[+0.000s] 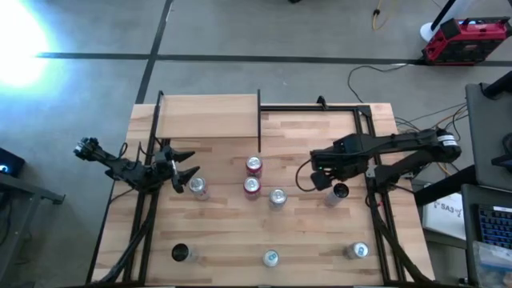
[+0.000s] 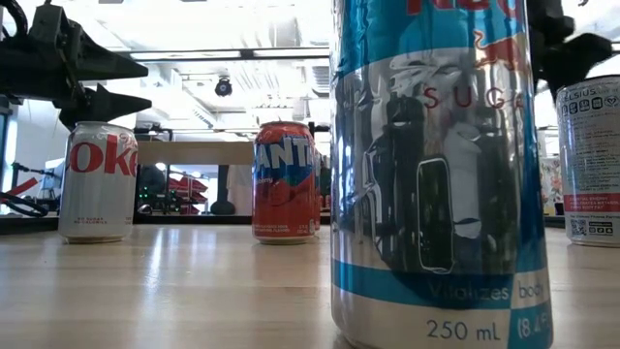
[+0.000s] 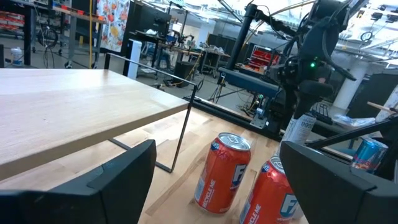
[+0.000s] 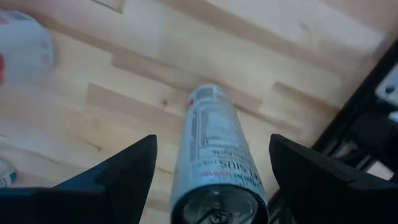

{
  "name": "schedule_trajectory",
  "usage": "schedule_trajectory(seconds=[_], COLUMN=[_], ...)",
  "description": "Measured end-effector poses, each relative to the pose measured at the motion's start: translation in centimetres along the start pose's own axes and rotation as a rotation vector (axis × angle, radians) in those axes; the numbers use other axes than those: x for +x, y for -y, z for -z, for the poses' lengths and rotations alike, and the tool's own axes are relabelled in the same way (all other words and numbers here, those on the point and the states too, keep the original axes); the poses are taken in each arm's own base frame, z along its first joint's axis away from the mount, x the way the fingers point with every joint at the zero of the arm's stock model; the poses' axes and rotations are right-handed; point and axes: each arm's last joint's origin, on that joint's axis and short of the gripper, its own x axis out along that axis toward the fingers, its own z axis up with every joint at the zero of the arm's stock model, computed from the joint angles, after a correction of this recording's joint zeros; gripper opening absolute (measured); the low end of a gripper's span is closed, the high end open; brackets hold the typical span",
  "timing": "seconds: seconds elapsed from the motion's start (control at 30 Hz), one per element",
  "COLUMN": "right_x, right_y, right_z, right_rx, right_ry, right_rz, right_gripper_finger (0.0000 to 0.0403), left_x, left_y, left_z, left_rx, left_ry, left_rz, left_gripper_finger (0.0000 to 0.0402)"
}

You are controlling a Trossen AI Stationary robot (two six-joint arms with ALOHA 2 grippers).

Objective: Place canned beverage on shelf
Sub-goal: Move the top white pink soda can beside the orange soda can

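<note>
Right tool (image 1: pixel 328 181) hovers above a tall slim white can (image 4: pixel 214 155) at about 3 o'clock on the desk (image 1: pixel 224 232), fingers spread either side of it, not touching: released, holding nothing. Left tool (image 1: pixel 186 170) at 9 o'clock, also released and empty, just beside a silver Coke can (image 1: pixel 198 186), aimed toward two red Fanta cans (image 3: pixel 222 171) at centre. Shelf (image 1: pixel 206 116) sits at 11 o'clock, bare. More cans stand along 6 o'clock.

Handling guess: can is rigid but thin-walled, dents if squeezed hard; smooth metal, likely slippery; probably full, so moderately heavy. The tall slim one is tippy. Best hold: mid-body, fingers square across the cylinder, below the top rim.
</note>
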Motion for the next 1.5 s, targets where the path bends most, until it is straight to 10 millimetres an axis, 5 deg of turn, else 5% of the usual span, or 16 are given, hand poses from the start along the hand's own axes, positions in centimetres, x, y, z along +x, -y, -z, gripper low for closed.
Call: schedule_trajectory(seconds=[0.63, 1.5], right_x=[1.3, 1.6], right_y=[-0.5, -2.0], right_z=[3.5, 3.3], right_rx=[-0.003, -0.011], right_ry=[-0.054, -0.022], right_rz=[0.032, 0.006], right_gripper_finger=[0.0292, 0.0272], left_x=[0.0, 0.0], left_y=[0.0, 0.0], left_z=[0.0, 0.0], left_rx=[0.000, 0.000], left_ry=[0.000, 0.000], left_rz=[0.000, 0.000], left_gripper_finger=[0.0327, 0.0327])
